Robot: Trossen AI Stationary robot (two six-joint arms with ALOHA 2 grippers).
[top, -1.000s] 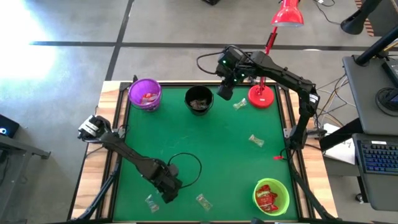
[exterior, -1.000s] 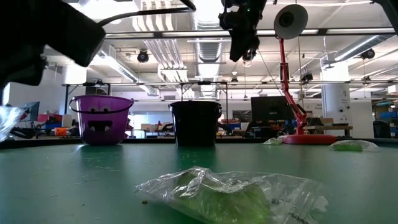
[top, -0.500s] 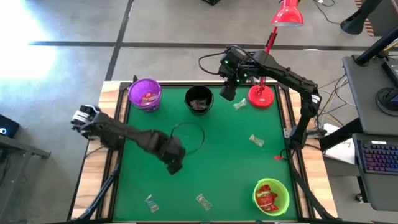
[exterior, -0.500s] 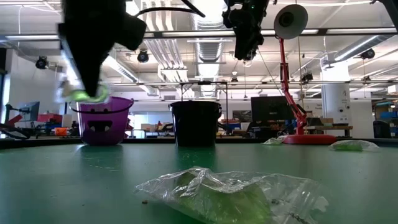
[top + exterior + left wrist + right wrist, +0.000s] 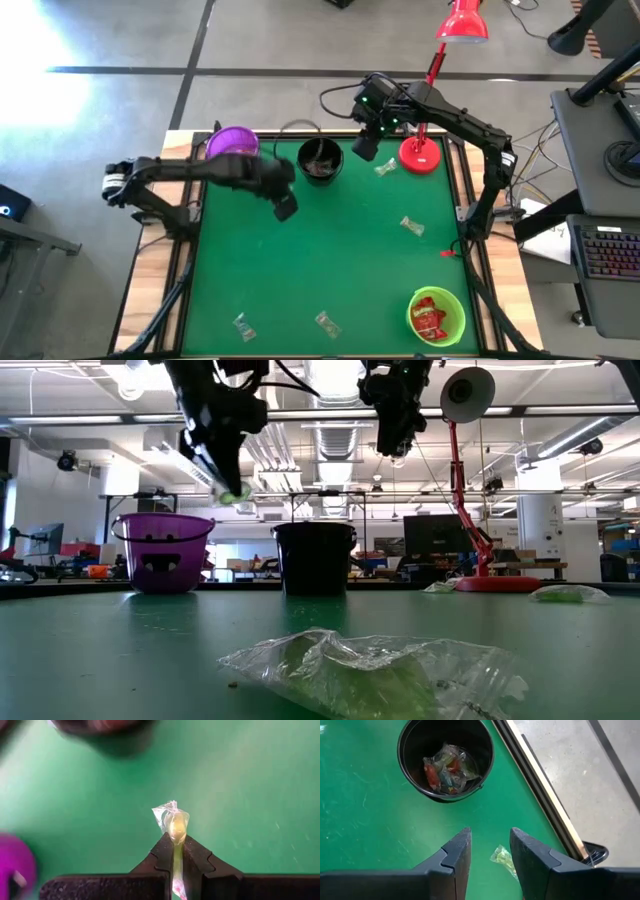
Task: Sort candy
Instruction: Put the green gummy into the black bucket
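My left gripper hangs high over the green mat between the purple bowl and the black bowl, shut on one candy in a clear, greenish twisted wrapper; the low view shows it raised well above the bowl rims. My right gripper hovers open just right of the black bowl, with a loose green candy on the mat below it. The black bowl holds several wrapped sweets. More candies lie on the mat. My left gripper pinches the candy between its two fingertips, on the lower part of the wrapper. The sweet and its twisted end stick out past the tips. The candy is lifted clear of the mat.
A green bowl with red-wrapped sweets stands at the near right corner. A red desk lamp has its base on the far right of the mat. A small red fitting sits by the right edge. Open mat lies in the middle.
My left gripper has risen from near the table's near edge and swung toward the far edge, carrying the candy clear of the mat to a spot between the purple and black bowls. It has stayed shut.
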